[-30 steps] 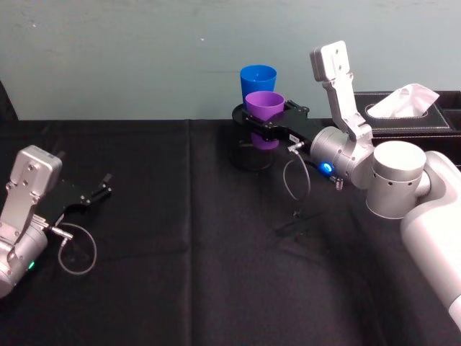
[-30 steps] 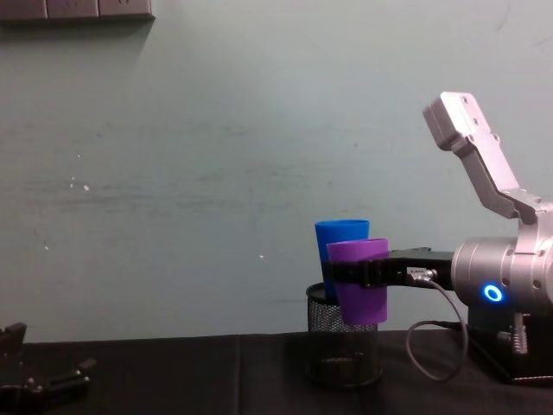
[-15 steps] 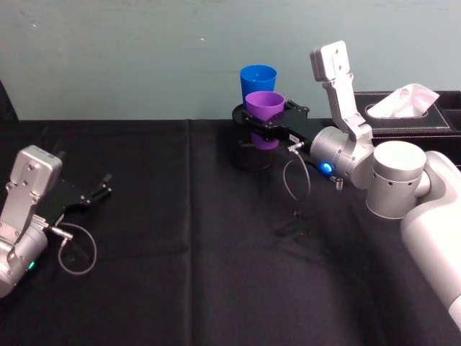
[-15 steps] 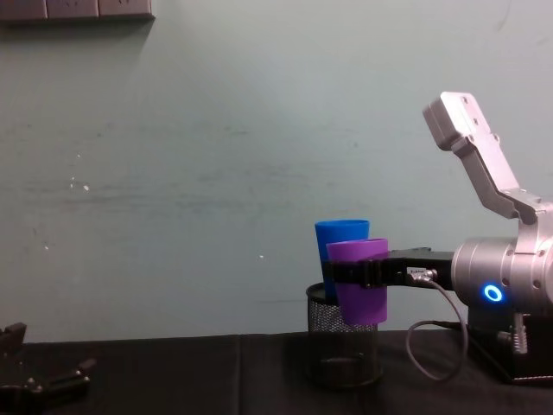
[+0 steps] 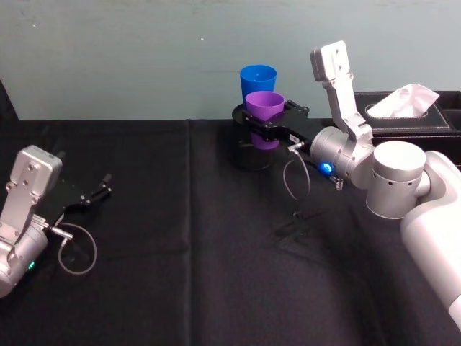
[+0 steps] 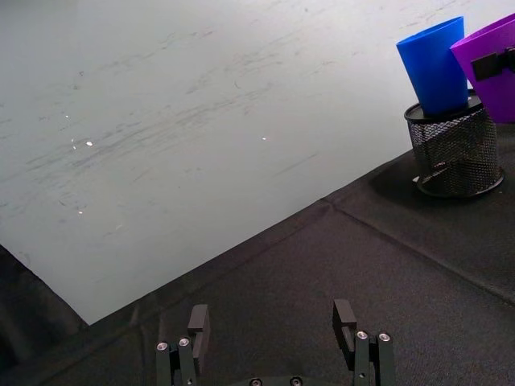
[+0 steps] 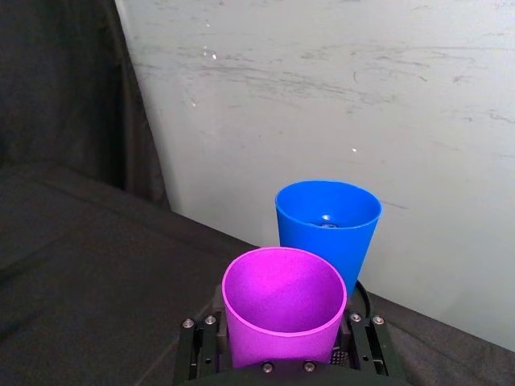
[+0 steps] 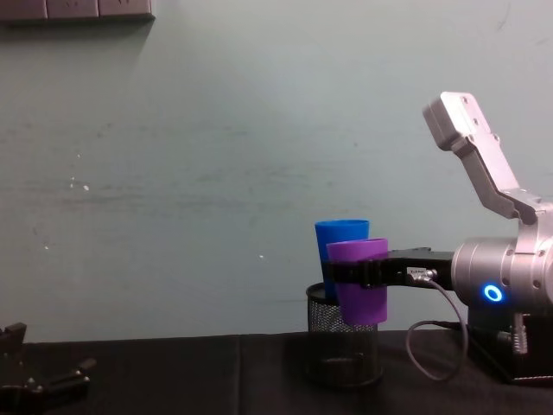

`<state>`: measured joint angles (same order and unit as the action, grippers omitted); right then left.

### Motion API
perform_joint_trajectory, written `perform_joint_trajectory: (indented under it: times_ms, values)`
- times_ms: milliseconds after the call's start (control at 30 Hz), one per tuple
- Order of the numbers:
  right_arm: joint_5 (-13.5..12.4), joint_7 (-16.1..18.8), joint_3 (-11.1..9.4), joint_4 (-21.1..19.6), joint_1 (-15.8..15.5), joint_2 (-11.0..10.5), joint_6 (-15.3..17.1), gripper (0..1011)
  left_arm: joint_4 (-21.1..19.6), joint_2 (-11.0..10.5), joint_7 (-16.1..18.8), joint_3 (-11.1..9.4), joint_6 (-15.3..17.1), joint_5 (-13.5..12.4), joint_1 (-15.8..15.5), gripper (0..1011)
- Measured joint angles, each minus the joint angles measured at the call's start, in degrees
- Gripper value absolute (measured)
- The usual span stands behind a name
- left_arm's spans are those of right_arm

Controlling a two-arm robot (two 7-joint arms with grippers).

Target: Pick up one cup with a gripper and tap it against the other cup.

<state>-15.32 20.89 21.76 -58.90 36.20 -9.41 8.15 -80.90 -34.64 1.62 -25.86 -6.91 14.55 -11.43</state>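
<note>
Pickup done: the right gripper (image 5: 256,124) grasps the purple cup (image 5: 264,106) in its jaws, aloft beside the blue cup (image 5: 258,78); the tap seems not yet made. The left gripper (image 6: 271,315) idles low, jaws released.

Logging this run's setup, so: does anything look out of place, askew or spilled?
One oddity: the blue tumbler stands on an upturned black wire-mesh pot rather than on the table. The purple tumbler is upright and looks empty, gripped by the right claw. The left claw lies open, idle.
</note>
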Motion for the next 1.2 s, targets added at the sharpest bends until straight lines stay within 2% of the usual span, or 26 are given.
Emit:
perform_joint_trajectory:
  times_ms: [1200]
  values:
    - [0.00, 0.00, 0.00, 0.00, 0.00, 0.00, 0.00, 735, 0.00, 0.00, 0.00, 0.00, 0.00, 0.00, 0.00, 1000]
